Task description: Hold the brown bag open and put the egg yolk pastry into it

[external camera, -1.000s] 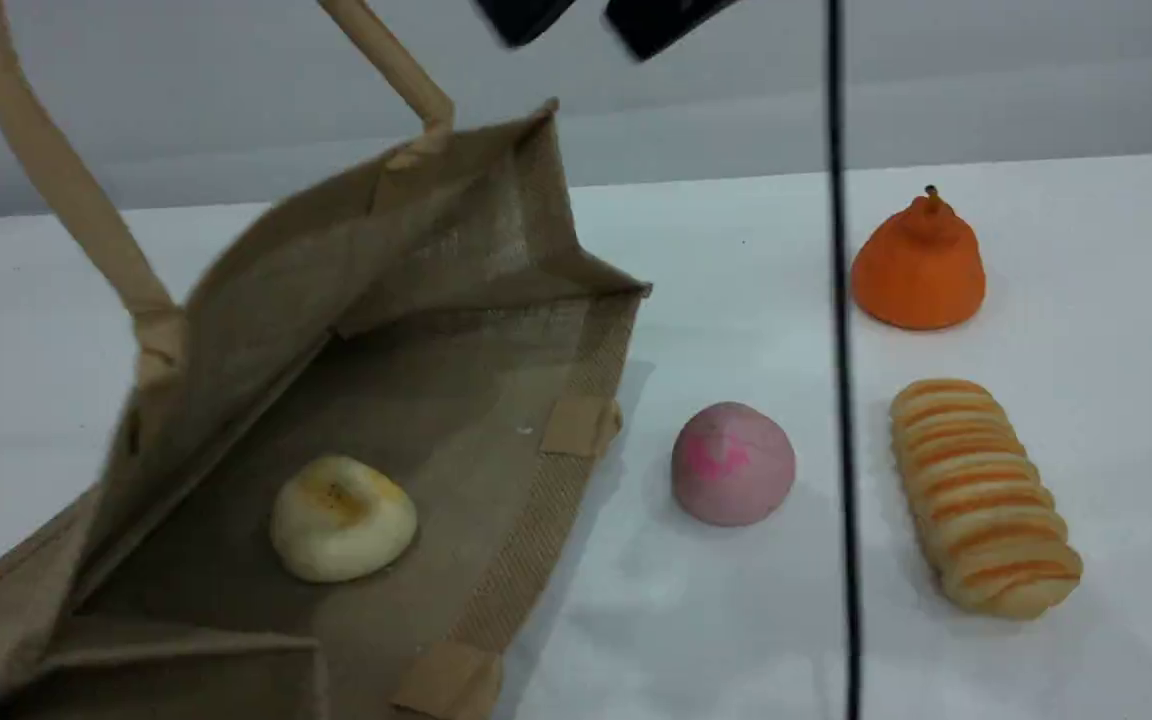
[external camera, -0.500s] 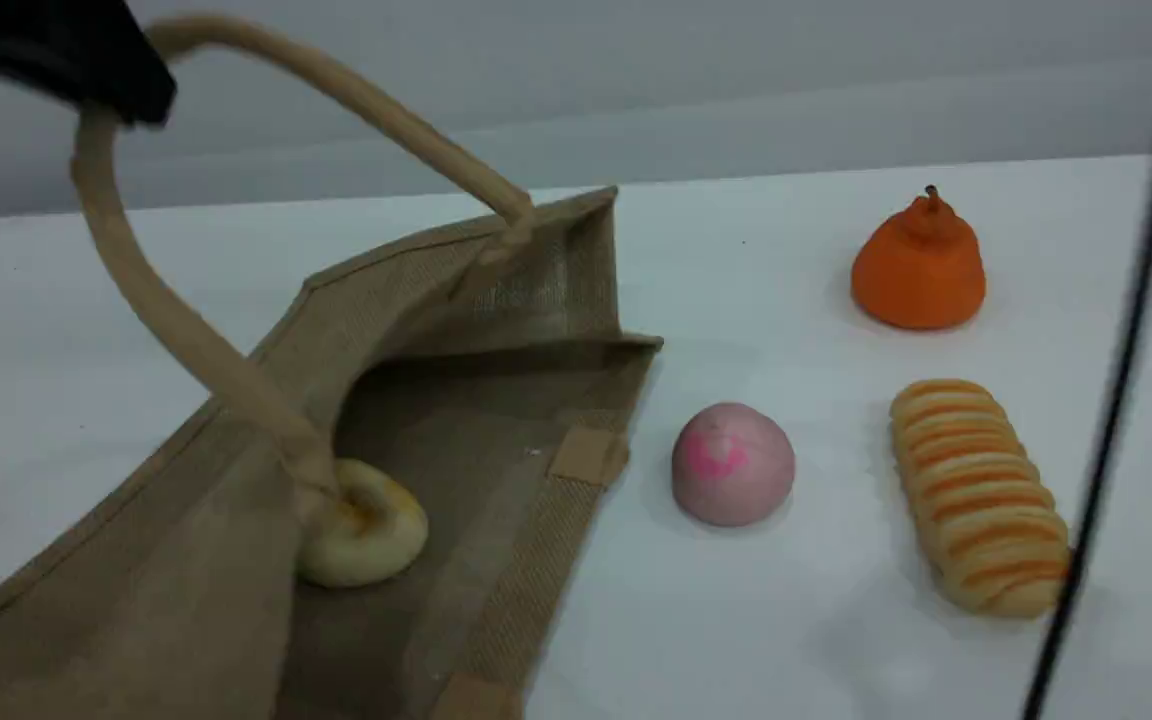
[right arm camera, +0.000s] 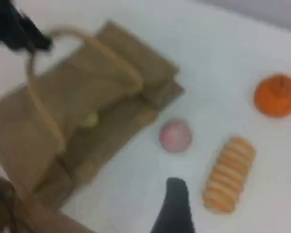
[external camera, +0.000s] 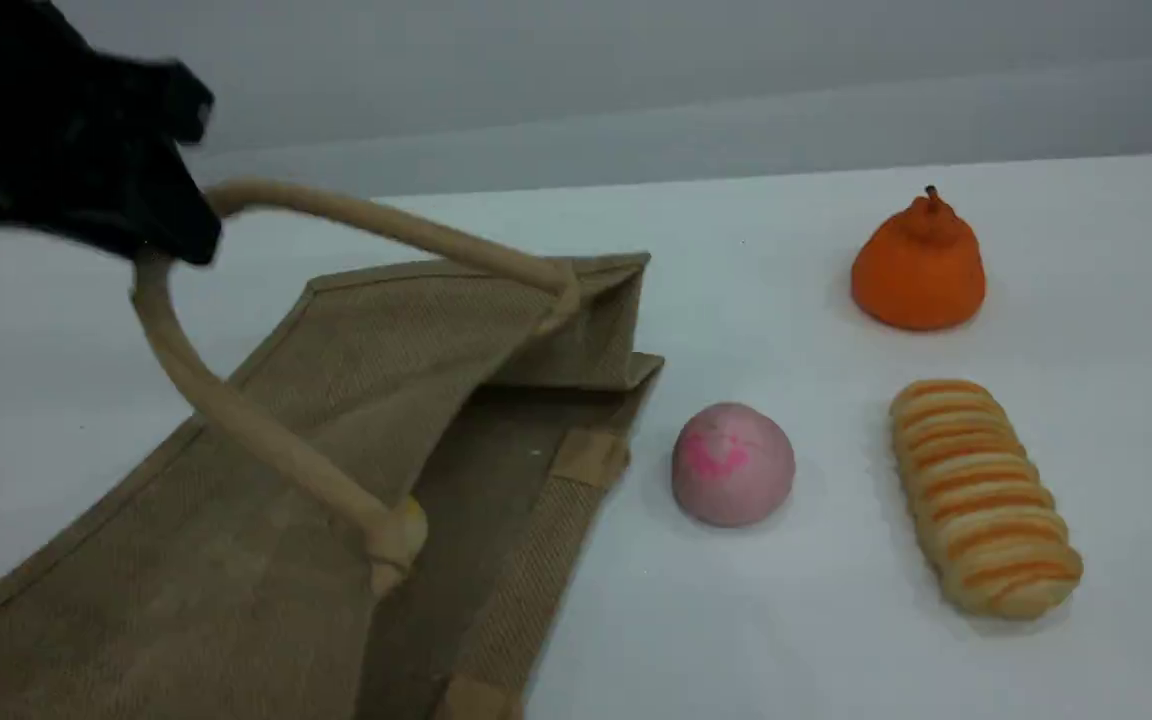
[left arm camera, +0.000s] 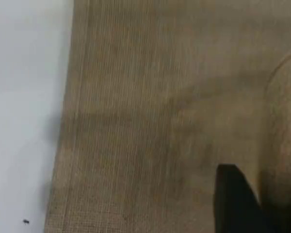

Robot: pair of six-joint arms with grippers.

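The brown bag lies on its side at the left of the scene view, its upper wall sagging almost flat so the mouth is a narrow slot. Only a yellow sliver of the egg yolk pastry shows inside, behind the handle's base. The beige handle arcs up to my left gripper, which is shut on its top. In the left wrist view the handle runs between the dark fingers above the bag's weave. My right gripper is outside the scene view; its fingertip hangs open and high over the table.
On the white table to the right of the bag sit a pink-swirled bun, a long orange-striped loaf and an orange pear-shaped piece. A grey wall closes the back.
My left gripper has come down with the handle, and the bag's upper wall has dropped over the pastry. The right arm's fingers and cable have left the scene view.
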